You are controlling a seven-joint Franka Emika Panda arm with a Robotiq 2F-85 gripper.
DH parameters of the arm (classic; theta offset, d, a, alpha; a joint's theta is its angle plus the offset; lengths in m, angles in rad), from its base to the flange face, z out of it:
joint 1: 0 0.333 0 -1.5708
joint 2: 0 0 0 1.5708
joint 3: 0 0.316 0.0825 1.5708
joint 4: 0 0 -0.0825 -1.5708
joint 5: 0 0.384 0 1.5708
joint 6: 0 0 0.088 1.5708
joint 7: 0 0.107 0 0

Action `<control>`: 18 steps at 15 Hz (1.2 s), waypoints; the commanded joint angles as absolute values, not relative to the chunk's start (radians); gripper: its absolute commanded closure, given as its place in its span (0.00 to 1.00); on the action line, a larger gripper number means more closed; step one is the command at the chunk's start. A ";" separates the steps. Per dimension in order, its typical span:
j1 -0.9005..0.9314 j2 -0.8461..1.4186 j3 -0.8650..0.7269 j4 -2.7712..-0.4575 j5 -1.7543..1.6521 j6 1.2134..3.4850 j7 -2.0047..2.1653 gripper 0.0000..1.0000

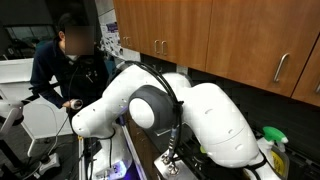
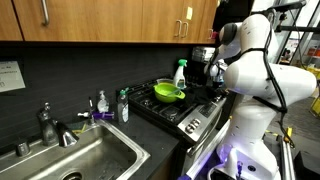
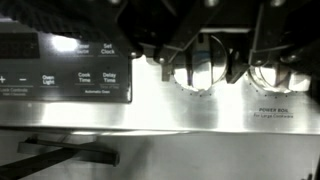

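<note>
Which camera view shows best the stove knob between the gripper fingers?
The wrist view: the knob is close and large, flanked by the dark fingers. In both exterior views it is too small to make out, and the arm partly blocks that area.

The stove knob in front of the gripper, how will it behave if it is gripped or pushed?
The knob sits in the steel front panel, so it will probably turn or press in, not come away. It looks rigid. Its surface shines, so the gripper may slip on it.
</note>
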State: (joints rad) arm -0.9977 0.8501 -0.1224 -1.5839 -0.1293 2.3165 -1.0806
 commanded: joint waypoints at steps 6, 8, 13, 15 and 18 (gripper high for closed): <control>-1.006 0.772 -0.072 -1.681 -0.115 2.308 -1.249 0.69; -0.975 0.759 -0.104 -1.699 -0.093 2.312 -1.118 0.69; -0.958 0.727 -0.101 -1.719 -0.039 2.264 -0.944 0.69; -0.959 0.720 -0.095 -1.715 -0.021 2.238 -0.916 0.69; -0.954 0.712 -0.095 -1.717 -0.016 2.231 -0.894 0.69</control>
State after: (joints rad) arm -0.9976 0.8247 -0.1272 -1.6206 -0.0781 2.3395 -0.9745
